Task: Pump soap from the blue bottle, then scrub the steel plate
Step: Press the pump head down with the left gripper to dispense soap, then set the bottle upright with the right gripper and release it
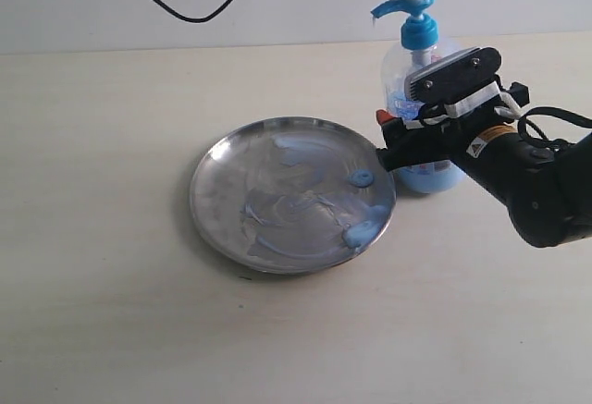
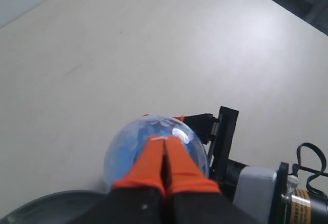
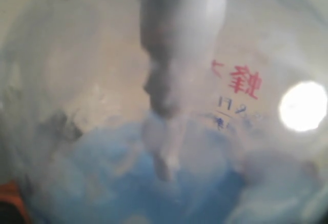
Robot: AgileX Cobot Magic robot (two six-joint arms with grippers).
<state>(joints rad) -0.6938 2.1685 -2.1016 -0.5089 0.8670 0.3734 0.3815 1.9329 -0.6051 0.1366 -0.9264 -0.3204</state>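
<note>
Exterior and two wrist views of one moment. The steel plate (image 1: 277, 150) lies flat near the middle of the pale desk (image 1: 102, 321). Its floor carries bluish-white smears, and two thicker blobs of light blue soap (image 1: 363, 232) sit close to the rim on the side facing the bottle. The blue bottle (image 1: 430, 179) stands upright on the desk just beside that rim, roughly the lower half filled with blue liquid. Its pump head (image 1: 414, 3) has the spout turned toward the plate's side. The left gripper (image 2: 163, 147) hangs directly above the pump head. Its orange-tipped jaws are pressed together with nothing between them, and the tips lie at the top of the pump; whether they actually press on it cannot be told. The right gripper (image 1: 414, 122) reaches in from the side away from the plate, with its jaws set wide around the bottle's body and pinching it at mid height. One orange fingertip (image 1: 384, 117) shows on the plate side of the bottle. In the right wrist view the bottle's clear wall fills the frame at close range. It shows the dip tube (image 3: 169, 80) descending into the blue liquid and red printed characters (image 3: 241, 80) on the label, all out of focus. In the left wrist view the bottle appears from above as a domed shoulder, with a dark arc of plate rim at one corner. A black cable (image 1: 185, 14) loops against the wall behind the desk.
</note>
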